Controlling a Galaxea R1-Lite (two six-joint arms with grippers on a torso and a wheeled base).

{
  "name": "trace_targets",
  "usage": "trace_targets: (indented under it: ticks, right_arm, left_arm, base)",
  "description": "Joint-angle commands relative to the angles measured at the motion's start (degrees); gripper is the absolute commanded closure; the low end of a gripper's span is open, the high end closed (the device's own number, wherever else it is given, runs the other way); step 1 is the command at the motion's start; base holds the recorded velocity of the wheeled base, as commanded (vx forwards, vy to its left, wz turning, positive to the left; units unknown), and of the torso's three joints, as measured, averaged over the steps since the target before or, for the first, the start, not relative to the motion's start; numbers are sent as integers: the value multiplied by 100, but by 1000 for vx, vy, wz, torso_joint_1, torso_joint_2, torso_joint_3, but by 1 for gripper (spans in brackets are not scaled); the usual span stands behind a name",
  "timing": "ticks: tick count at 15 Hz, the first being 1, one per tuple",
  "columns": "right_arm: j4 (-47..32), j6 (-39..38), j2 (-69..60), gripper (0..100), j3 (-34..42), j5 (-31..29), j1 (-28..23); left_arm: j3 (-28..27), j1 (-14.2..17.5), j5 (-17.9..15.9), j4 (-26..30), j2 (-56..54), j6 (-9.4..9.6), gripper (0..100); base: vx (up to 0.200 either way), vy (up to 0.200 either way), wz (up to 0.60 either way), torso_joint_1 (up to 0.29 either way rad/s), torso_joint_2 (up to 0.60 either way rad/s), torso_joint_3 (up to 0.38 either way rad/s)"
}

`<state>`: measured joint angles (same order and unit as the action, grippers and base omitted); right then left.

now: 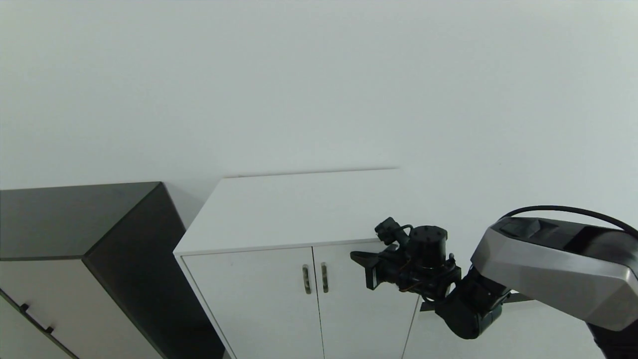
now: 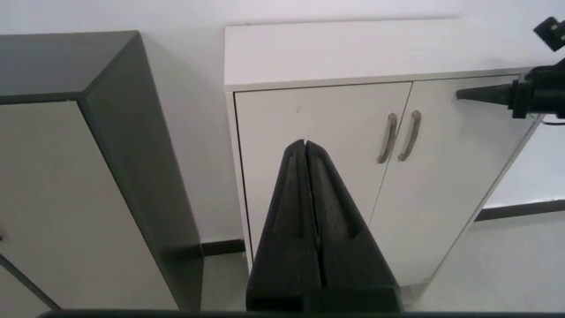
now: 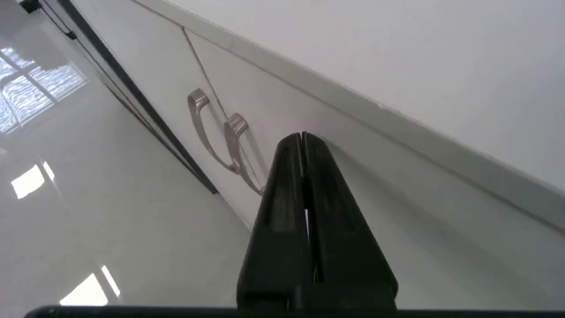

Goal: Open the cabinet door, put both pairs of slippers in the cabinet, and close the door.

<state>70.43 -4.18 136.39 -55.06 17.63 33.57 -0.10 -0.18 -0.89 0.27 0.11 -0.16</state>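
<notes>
The white cabinet (image 1: 279, 214) stands against the wall with both doors closed. Two metal handles (image 1: 315, 278) sit side by side where the doors meet, also visible as handles (image 2: 398, 136) and handles (image 3: 216, 132). My right gripper (image 1: 360, 258) is shut and hovers in front of the right door (image 1: 364, 309), a short way right of the handles and apart from them. Its shut tip (image 3: 303, 141) points at the door near the handles. My left gripper (image 2: 305, 146) is shut and held back from the left door (image 2: 309, 168). The right gripper (image 2: 481, 92) also appears in the left wrist view.
A dark-sided cabinet (image 1: 99, 259) with a pale front stands left of the white one, a narrow gap between them. Shiny floor (image 3: 79, 238) lies in front. A plain wall (image 1: 319, 85) rises behind.
</notes>
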Motion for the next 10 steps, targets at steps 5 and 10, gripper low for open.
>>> trace_targets:
  ticks: [5,10]
  right_arm:
    - [745,31,-2020,100,2597,-163,-149]
    - [727,524,-4419,100,5331,-242,-1661]
  left_arm:
    - [1,1,10,0,-2,-11,100]
    - [1,1,19,0,7,-19,100]
  base:
    - [0,0,0,0,0,0]
    - [0,0,0,0,0,0]
